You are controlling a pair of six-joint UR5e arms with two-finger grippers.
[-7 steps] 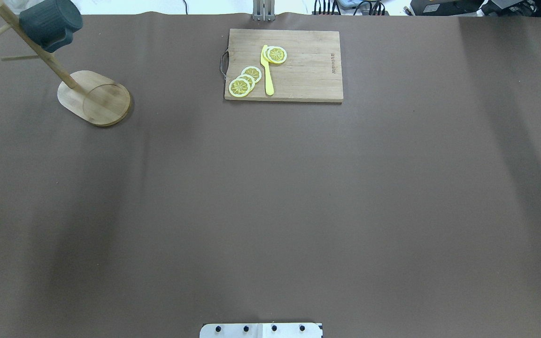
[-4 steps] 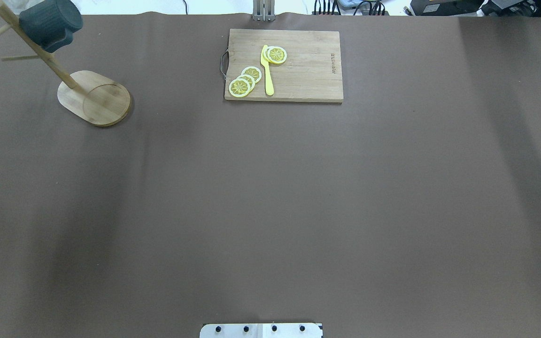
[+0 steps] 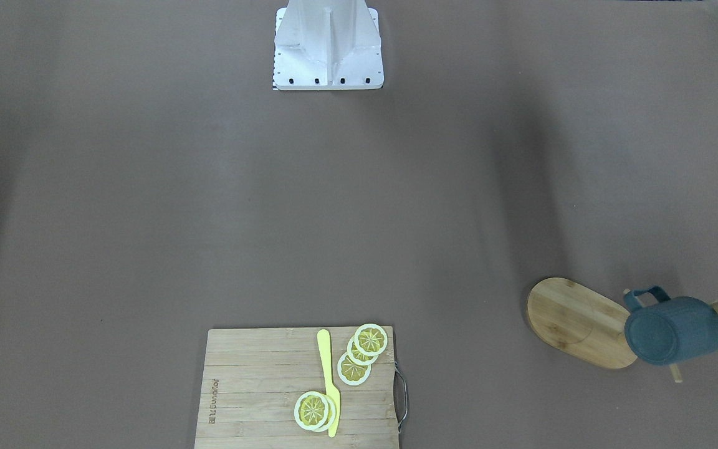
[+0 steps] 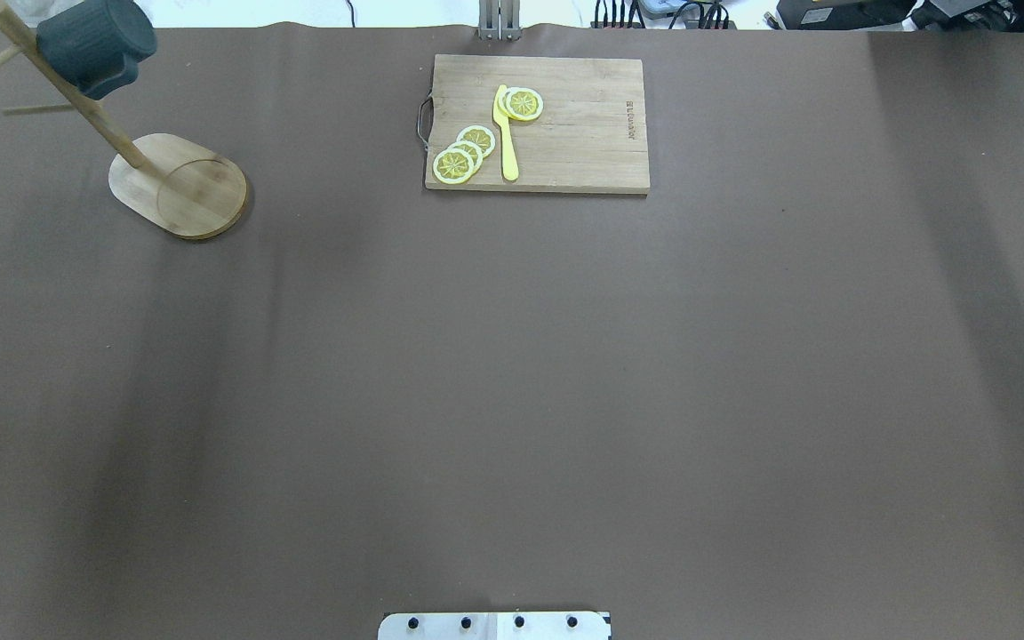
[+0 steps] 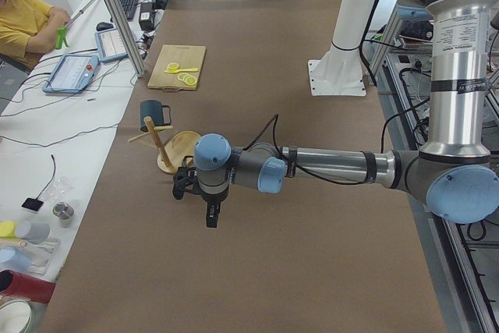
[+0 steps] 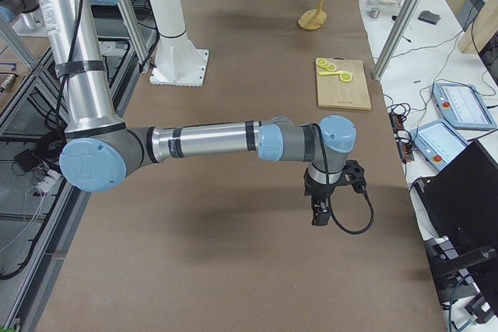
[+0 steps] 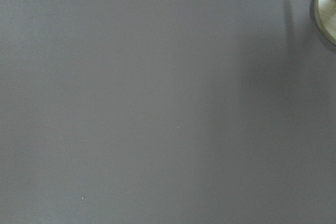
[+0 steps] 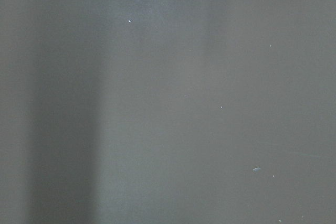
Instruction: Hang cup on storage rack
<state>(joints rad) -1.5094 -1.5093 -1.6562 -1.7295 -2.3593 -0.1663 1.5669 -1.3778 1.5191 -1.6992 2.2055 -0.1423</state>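
A dark blue-green cup (image 4: 94,44) hangs by its handle on a peg of the wooden storage rack (image 4: 179,187) at the table's far left corner; the front-facing view shows the cup (image 3: 674,330) tilted over the rack's oval base (image 3: 577,321). No gripper touches it. The left gripper (image 5: 212,212) hovers over bare table just in front of the rack and shows only in the exterior left view. The right gripper (image 6: 319,211) hangs over the table's right side and shows only in the exterior right view. Whether either is open or shut I cannot tell.
A wooden cutting board (image 4: 565,133) with lemon slices (image 4: 463,153) and a yellow knife (image 4: 506,133) lies at the far middle. The rack base's edge (image 7: 328,9) shows in the left wrist view. A seated person (image 5: 23,21) is beyond the far edge.
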